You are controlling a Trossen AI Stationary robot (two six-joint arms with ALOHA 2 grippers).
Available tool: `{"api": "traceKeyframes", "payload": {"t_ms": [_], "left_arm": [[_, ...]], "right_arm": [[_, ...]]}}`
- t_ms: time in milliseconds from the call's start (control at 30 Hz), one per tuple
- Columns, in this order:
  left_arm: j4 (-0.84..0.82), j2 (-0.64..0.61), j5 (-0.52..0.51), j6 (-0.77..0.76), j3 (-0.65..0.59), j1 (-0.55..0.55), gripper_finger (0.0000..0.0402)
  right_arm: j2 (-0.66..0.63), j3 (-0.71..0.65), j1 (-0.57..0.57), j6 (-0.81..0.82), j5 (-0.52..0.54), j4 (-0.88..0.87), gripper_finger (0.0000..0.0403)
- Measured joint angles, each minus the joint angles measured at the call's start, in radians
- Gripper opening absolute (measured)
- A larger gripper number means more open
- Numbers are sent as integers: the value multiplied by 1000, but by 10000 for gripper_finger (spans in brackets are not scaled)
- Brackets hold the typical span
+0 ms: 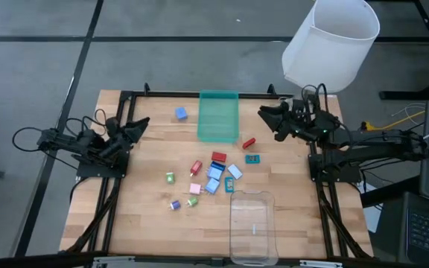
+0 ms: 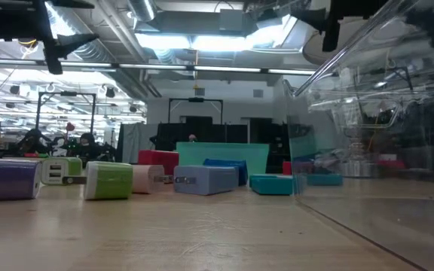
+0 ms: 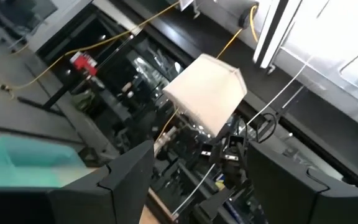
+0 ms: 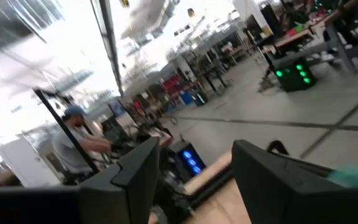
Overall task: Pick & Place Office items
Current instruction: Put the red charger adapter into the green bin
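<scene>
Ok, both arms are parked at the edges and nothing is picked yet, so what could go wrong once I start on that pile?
The central cluster is tightly packed, so open jaws may nudge neighbours or pinch two pieces. The small blocks near the front could slide away when bumped. The clear tray sits right beside the pile, and its see-through walls are easy to clip. The left gripper and right gripper both hold nothing.

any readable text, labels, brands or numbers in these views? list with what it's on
None readable.
Teal flat piece: a dark mark on top, too small to read.
Blue block: a pale patch on its front, blurred.
Red tag in the room behind: blurred.
</scene>
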Motion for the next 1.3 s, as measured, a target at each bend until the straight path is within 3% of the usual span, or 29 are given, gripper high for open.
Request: {"api": "traceKeyframes", "payload": {"t_ms": [267, 500, 767, 1300], "left_arm": [[-42, 0, -45, -10, 0, 0, 251], [-43, 0, -65, -8, 0, 0, 251], [-43, 0, -61, -6, 0, 0, 251], [-43, 0, -60, -6, 0, 0, 251]], "right_arm": [[1, -65, 0, 68, 42, -5, 201], [0, -64, 0, 30, 42, 40, 201], [0, -64, 0, 13, -8, 45, 201], [0, -64, 0, -254, -63, 43, 201]]}}
